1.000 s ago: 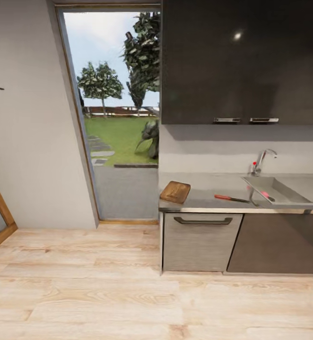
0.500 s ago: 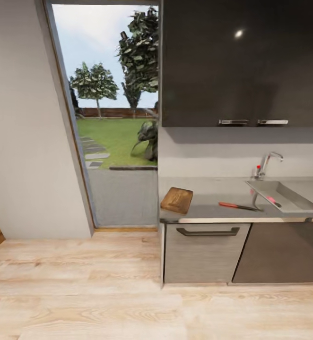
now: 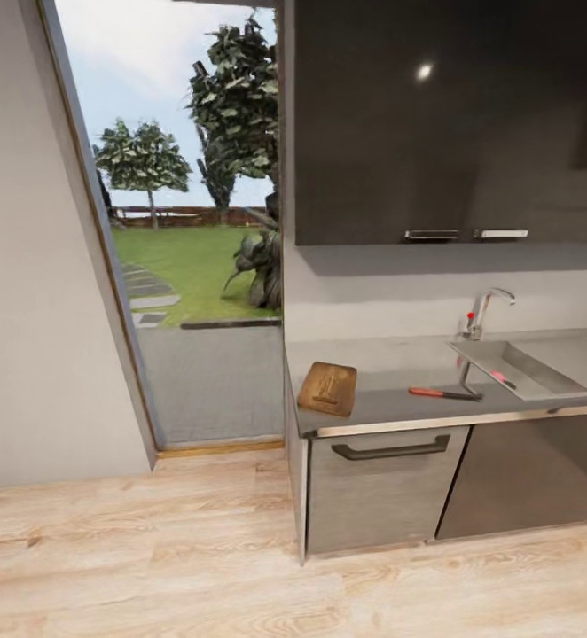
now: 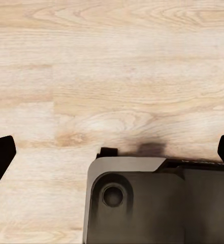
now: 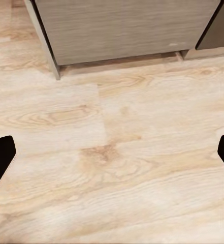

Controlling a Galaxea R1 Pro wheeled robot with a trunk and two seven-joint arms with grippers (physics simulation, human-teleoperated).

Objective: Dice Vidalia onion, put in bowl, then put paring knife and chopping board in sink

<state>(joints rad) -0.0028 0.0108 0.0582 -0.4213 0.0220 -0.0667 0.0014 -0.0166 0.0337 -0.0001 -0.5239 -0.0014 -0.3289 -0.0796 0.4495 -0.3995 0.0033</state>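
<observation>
Vidalia onion not made out; a pink speck in the sink [image 3: 542, 365] is too small to tell. Chopping board [image 3: 327, 388] lies at the countertop [image 3: 391, 403] end, paring knife [image 3: 442, 393] between board and sink. My left gripper [image 4: 112, 152] and right gripper [image 5: 112, 152] hang over wooden floor [image 5: 117, 152], fingers spread wide, holding nothing, well apart from these.

Bright doorway [image 3: 196, 230] daylight; soft blur; cabinet [image 3: 425, 71] glare

Black fingertips [image 4: 0, 155], dark grey rounded base housing [image 4: 152, 203] with circular socket
</observation>
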